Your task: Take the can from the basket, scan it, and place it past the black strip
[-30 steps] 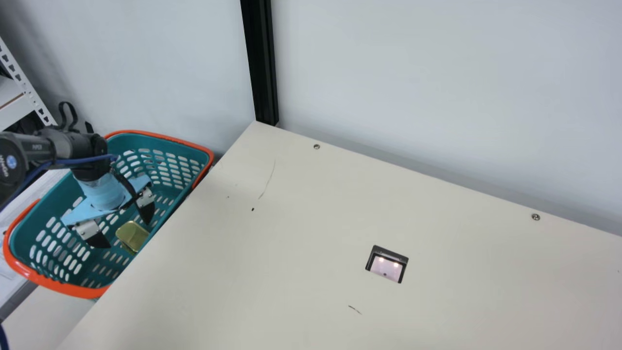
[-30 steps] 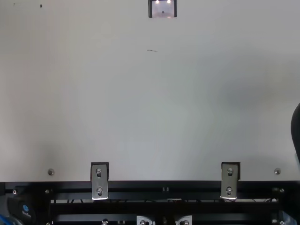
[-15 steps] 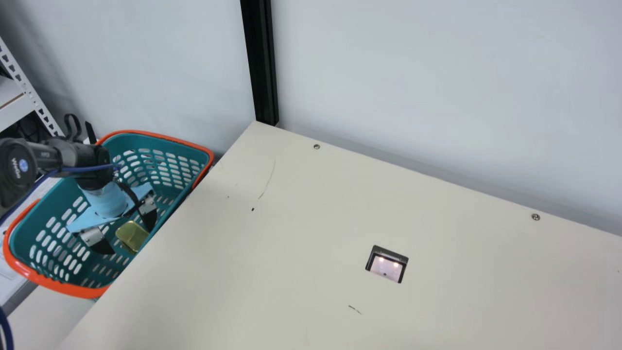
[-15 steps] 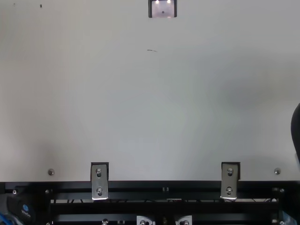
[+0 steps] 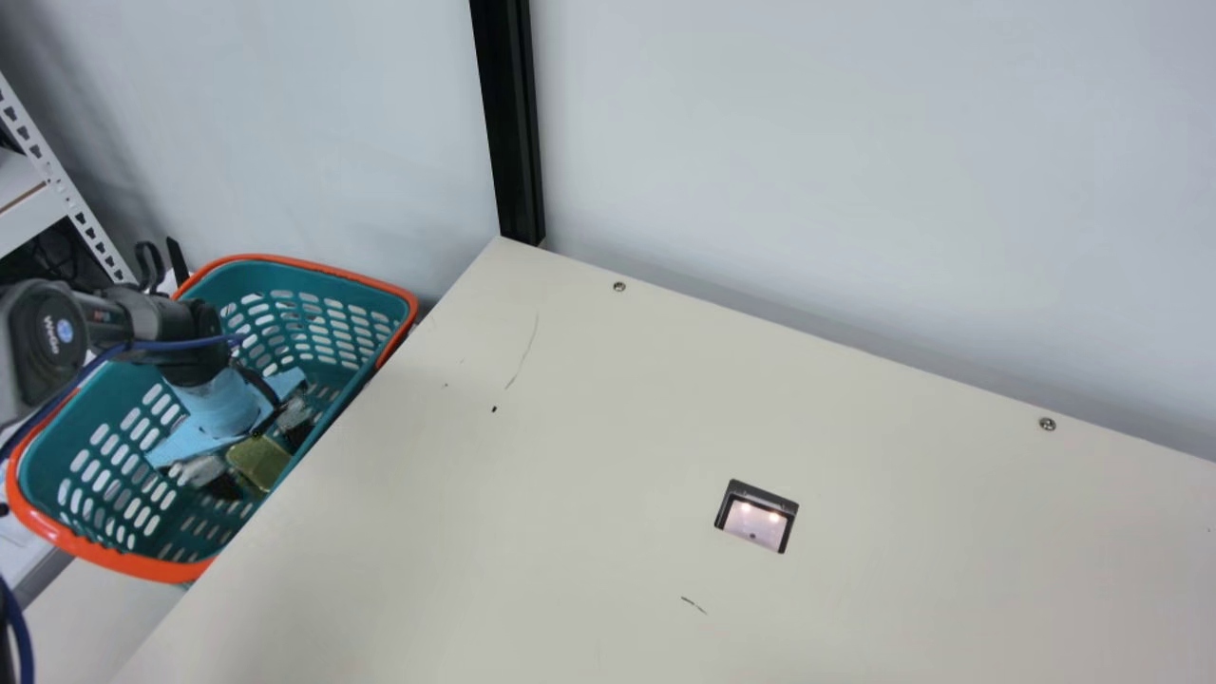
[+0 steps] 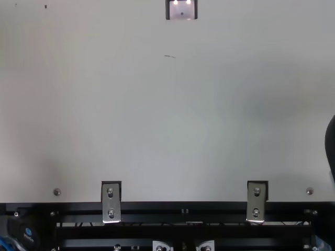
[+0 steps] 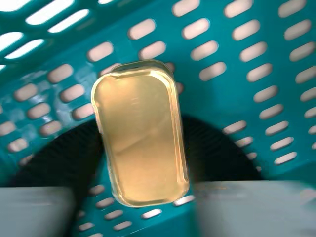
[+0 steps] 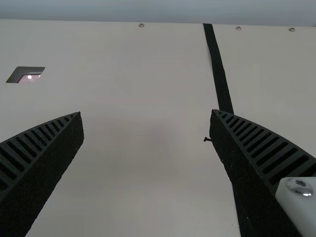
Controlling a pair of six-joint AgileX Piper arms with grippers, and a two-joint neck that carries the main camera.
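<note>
Down inside the basket (image 5: 364, 275), the left tool (image 5: 264, 469) is right around the can (image 7: 140, 140), angled downward; I can't tell whether it is apart or clamped on it, since the near parts are blurred. The can is flat and gold with rounded corners, lying within the basket, near the side next to the surface (image 5: 570, 418). The basket itself is teal, slotted all over, with an orange rim, set just beside the surface on the robot's left. Light blue wrapping (image 5: 223, 404) covers the end of the left arm (image 5: 147, 328), and a dark blue cable (image 5: 185, 344) runs along it.

Over on the other side, the right wrist view has the right tool (image 8: 146, 112) with its two ribbed fingers (image 8: 37, 140) spread wide above the surface. The black strip (image 8: 218, 69) runs along there, partly hidden behind one of them.

Out on the cream surface, well apart from the basket, a dark-framed scanner window (image 5: 755, 522) has small lights glowing in it. A few dark marks dot the surface, and round screws (image 5: 1047, 424) are set near its far edge. Behind, a black post (image 5: 508, 123) stands against the pale wall (image 5: 855, 171), and a white shelf rack (image 5: 57, 176) rises beyond the basket.
</note>
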